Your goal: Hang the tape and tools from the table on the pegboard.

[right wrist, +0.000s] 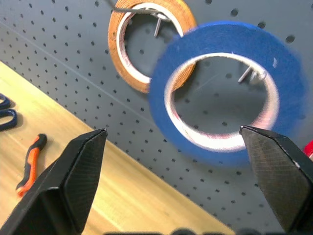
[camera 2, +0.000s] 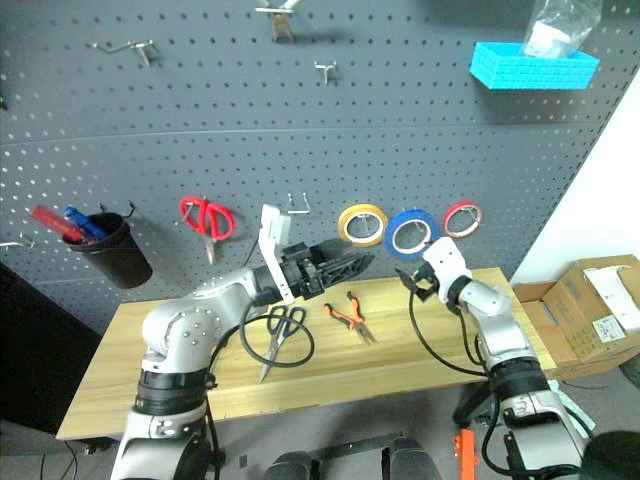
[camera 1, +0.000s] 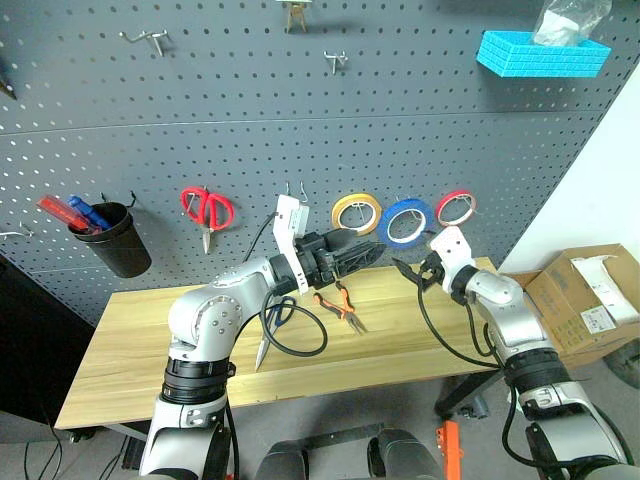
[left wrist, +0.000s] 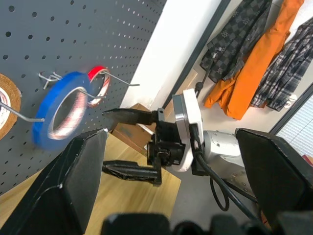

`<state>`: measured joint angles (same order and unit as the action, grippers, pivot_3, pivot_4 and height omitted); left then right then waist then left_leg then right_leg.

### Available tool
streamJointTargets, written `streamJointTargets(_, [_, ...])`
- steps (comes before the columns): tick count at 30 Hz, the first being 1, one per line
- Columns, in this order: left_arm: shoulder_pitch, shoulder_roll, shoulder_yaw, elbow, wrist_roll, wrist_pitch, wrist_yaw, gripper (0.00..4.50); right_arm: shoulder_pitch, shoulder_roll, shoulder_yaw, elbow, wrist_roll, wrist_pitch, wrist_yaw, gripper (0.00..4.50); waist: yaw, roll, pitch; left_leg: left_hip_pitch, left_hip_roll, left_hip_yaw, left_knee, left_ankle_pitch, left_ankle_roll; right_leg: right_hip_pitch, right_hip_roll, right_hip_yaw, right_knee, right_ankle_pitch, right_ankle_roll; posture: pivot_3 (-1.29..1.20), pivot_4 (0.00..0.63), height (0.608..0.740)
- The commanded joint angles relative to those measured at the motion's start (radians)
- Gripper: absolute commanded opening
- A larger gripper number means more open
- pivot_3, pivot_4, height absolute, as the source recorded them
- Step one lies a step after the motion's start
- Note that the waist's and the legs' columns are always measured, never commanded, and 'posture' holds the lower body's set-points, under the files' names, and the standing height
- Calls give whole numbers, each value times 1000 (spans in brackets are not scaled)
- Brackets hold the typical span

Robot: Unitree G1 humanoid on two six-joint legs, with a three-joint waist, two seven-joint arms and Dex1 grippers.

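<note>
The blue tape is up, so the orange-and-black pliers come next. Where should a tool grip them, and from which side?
Grip the small orange-and-black pliers across both handles near the pivot, coming from above. They lie flat on the light wooden table, so no other side offers a hold, and the handles splay apart farther out.

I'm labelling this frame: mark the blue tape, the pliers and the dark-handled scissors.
blue tape (camera 1: 405,222), left eye view, on the left side of its ring.
pliers (camera 1: 341,301), left eye view, on the orange handles.
dark-handled scissors (camera 2: 287,322), right eye view, on the handle loops.
</note>
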<state>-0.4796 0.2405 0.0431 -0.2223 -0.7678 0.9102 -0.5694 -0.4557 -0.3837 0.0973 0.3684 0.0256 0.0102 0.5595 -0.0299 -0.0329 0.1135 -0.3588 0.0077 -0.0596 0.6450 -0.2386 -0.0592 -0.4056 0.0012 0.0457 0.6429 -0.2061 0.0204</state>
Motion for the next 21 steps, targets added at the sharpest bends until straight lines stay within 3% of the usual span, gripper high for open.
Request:
streamJointTargets(1, [7, 4, 4, -33, -8, -12, 8, 4500, 61, -3, -15, -131, 15, 55, -5, 4483, 0, 0, 0, 0, 0, 0, 0, 0, 0, 0, 0, 0, 0, 0, 0, 77, 19, 740])
streamJointTargets(6, [103, 18, 9, -42, 28, -26, 52, 4500, 218, -8, 19, -366, 0, 362, -24, 4483, 0, 0, 0, -1, 0, 0, -1, 0, 0, -2, 0, 0, 0, -2, -1, 78, 48, 740])
streamJointTargets(10, [193, -13, 26, -15, 135, -98, 184, 4500, 189, 24, 38, -480, 36, 620, -27, 4483, -1, 1, 2, -1, 1, 1, 0, 0, 0, -3, 0, 1, 2, -2, -2, 86, 88, 740])
streamJointTargets(16, [327, -25, 68, -30, 198, -122, 295, 4500, 46, 65, 104, -400, 18, 790, -43, 4483, 1, 0, 25, 3, 3, 1, 0, 0, 0, -2, 0, -1, 1, -2, -2, 115, 146, 740])
streamJointTargets(21, [443, -59, 131, -86, 128, -73, 325, 4500, -96, 132, 157, -182, -3, 863, -67, 4483, 13, 0, 57, -4, 2, 1, 0, -1, 1, -6, 0, -1, 0, -2, -2, 155, 203, 740])
